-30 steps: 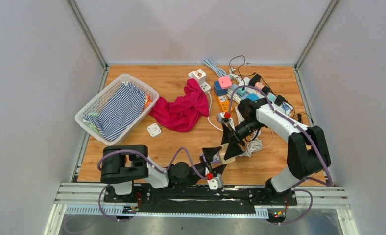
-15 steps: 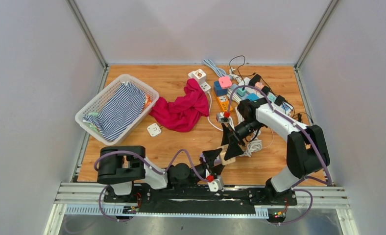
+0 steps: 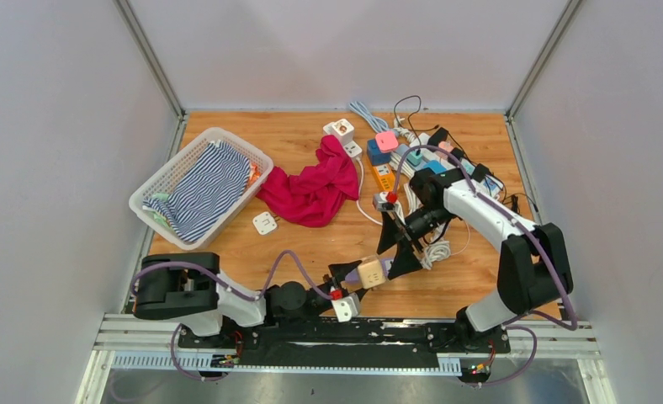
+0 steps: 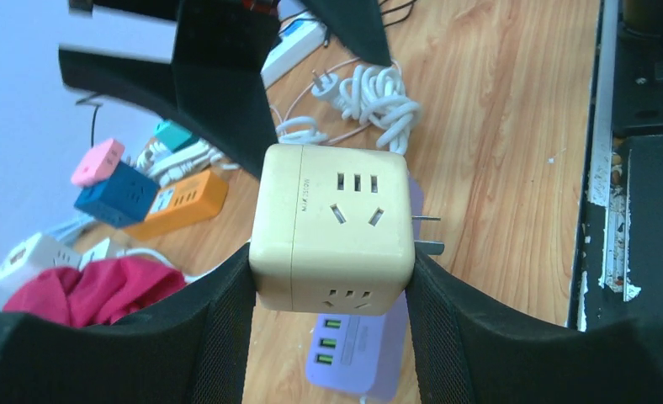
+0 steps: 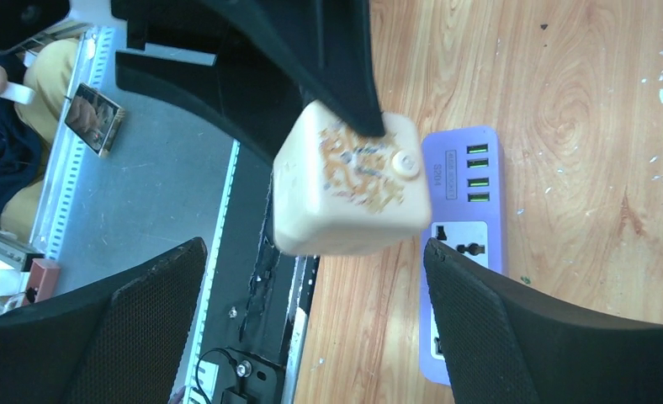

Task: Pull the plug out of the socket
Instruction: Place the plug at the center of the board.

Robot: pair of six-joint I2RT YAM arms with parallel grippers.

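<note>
While the left gripper [image 4: 328, 273] pinches the cream cube adaptor [image 4: 332, 210] by two opposite faces, fingers pressed flat against its sides, the cube hangs in the air above the wooden table [image 4: 496, 126], close to the arms' bases and resting on nothing. Its plug pins [image 4: 426, 236] jut from the face that shows on the right in the left wrist view, bare and touching nothing. The purple power strip [image 4: 358, 358] lies flat on the wood beneath and just beside the cube, its long axis running roughly parallel to the line of the bases, clearly apart from the pins. I judge the plug already out of its socket. Further right, the right gripper [image 5: 311, 252] is spread wide, one finger on either side of the cube with a gap at both, gripping nothing. The left arm alone carries the cube. Any setting down would fall to it, and the right arm would need only to back straight away.
</note>
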